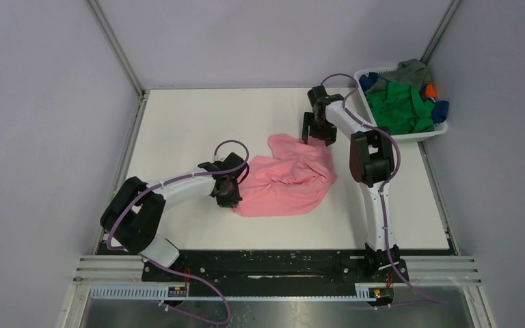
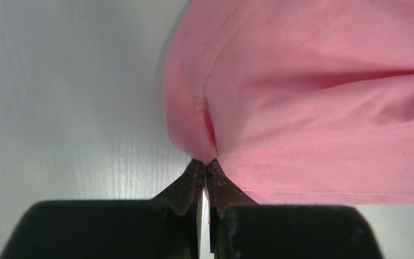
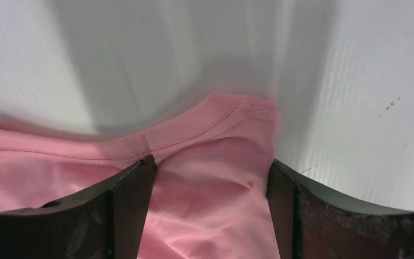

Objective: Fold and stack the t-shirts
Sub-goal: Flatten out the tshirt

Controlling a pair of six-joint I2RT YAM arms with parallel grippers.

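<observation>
Both pincers at pink shirt (image 1: 288, 179) on surface (image 1: 184, 130).
My left pincer (image 2: 205, 164) pinches its left edge; my right pincer (image 3: 211, 178) is spread, straddling its far edge.

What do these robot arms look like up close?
The left arm and right arm are slim white tubes joined by chunky black blocks, a thin purple cable looping along each. The left gripper and right gripper are black, each with two dark scuffed fingers.

arms (image 1: 178, 183): white links, black joints | cables (image 1: 231, 143): purple | left tool (image 2: 205, 163): black, scuffed
</observation>
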